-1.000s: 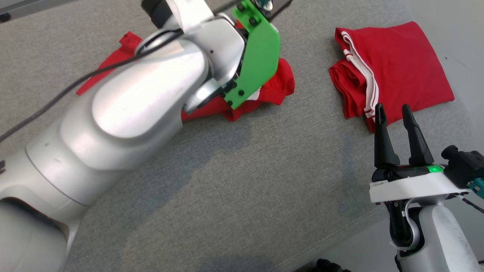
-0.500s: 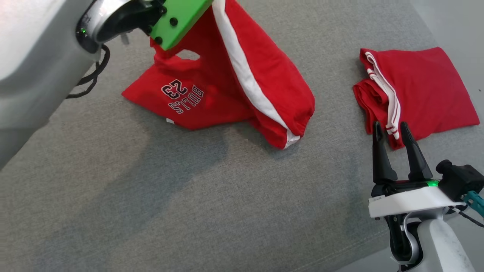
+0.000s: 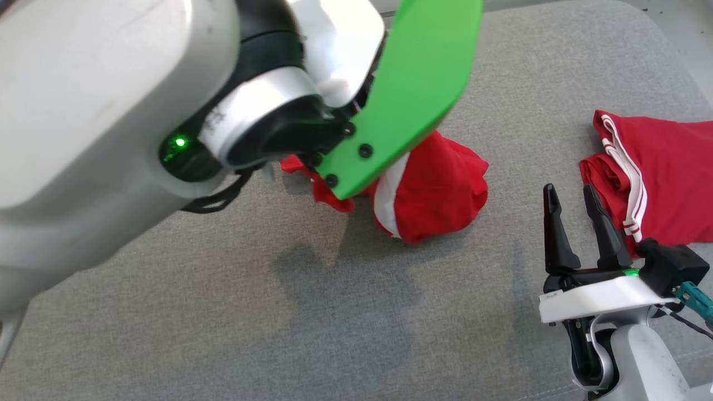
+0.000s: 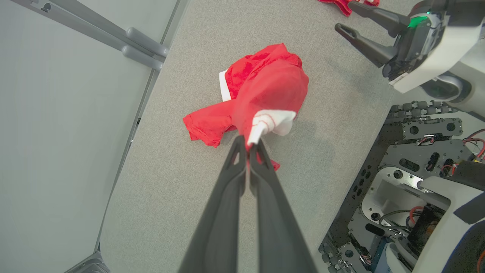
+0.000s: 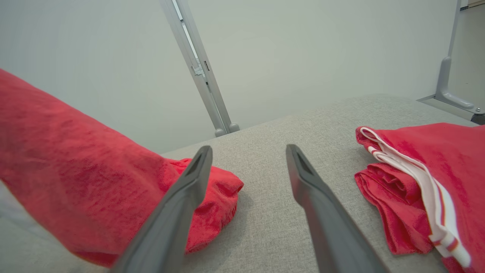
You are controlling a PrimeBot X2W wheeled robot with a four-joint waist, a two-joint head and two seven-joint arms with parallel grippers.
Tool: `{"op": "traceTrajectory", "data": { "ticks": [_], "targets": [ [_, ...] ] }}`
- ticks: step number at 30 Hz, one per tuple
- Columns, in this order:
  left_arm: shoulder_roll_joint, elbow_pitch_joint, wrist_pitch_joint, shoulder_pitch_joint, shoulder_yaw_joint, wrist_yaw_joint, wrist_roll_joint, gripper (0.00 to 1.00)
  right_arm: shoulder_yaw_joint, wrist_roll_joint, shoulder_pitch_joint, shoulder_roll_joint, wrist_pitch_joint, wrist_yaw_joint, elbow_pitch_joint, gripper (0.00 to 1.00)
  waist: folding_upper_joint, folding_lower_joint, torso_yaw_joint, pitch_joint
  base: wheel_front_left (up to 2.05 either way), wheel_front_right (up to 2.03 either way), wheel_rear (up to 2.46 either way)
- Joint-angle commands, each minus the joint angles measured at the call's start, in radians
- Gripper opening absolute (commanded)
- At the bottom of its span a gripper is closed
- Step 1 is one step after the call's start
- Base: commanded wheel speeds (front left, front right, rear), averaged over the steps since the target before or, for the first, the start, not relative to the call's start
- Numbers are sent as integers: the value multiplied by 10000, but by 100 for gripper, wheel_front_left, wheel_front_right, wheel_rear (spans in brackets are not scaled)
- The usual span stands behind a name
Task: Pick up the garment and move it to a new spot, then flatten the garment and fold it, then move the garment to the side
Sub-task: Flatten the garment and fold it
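The garment (image 3: 434, 184) is red with white trim. It hangs bunched from my left gripper (image 4: 248, 143), which is shut on a white-edged fold. Its lower end still rests on the grey table (image 3: 334, 312). In the left wrist view the garment (image 4: 269, 83) droops away below the fingertips. In the head view my left wrist and its green plate (image 3: 412, 94) cover the top of the cloth. My right gripper (image 3: 568, 192) stands open and empty at the lower right, between the held garment (image 5: 75, 159) and a folded one. It also shows in the left wrist view (image 4: 345, 16).
A second red garment (image 3: 663, 178) with white stripes lies folded at the table's right edge, close to my right fingers, also in the right wrist view (image 5: 428, 170). The table ends near the right. The robot's base (image 4: 409, 159) lies beside it. Grey rail posts (image 4: 144, 45) stand along the far side.
My left arm has lifted part of the garment off the table, so it went from partly spread with its lettering showing to a hanging bunch. The head view shifted. The right gripper stayed open.
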Motion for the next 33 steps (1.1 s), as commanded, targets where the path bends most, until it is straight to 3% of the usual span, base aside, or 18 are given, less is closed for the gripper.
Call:
{"op": "traceTrajectory", "data": {
  "ticks": [1, 5, 11, 18, 20, 27, 33],
  "targets": [
    [-59, 10, -32, 137, 53, 87, -109, 0, 7, 13, -84, -29, -27, -3, 3, 100, 68, 0, 193, -183, 0, 0, 0],
    [-1239, 377, -636, -233, 238, 642, 110, 0, -12, 239, -285, -32, -27, -4, 38, 100, 68, 0, -113, -232, 0, 0, 0],
    [-2424, 1856, -1827, -856, 683, 862, 654, 0, -218, 331, -262, -26, -27, -4, 102, 100, 68, 0, -570, -175, 0, 0, 0],
    [-3176, 3794, -3619, -1482, 1183, 1223, 1109, 0, -247, 447, -252, -24, -27, -2, 138, 100, 68, 0, -881, 34, 0, 0, 0],
    [-3231, 4275, -3918, -1705, 1096, 1123, 1293, 0, -212, 483, -308, -23, -27, -2, 118, 100, 68, 0, -930, 130, 0, 0, 0],
    [-1979, 5084, -4078, -721, 721, 442, 1444, 0, -121, 582, -455, -27, -26, -4, 66, 100, 68, 0, -956, 535, 0, 0, 0],
    [-29, 3589, -4757, 2083, 1204, 828, 792, 0, -237, 254, -211, -24, -26, -2, 116, 100, 68, 0, -565, 667, 0, 0, 0]
  ]
}}
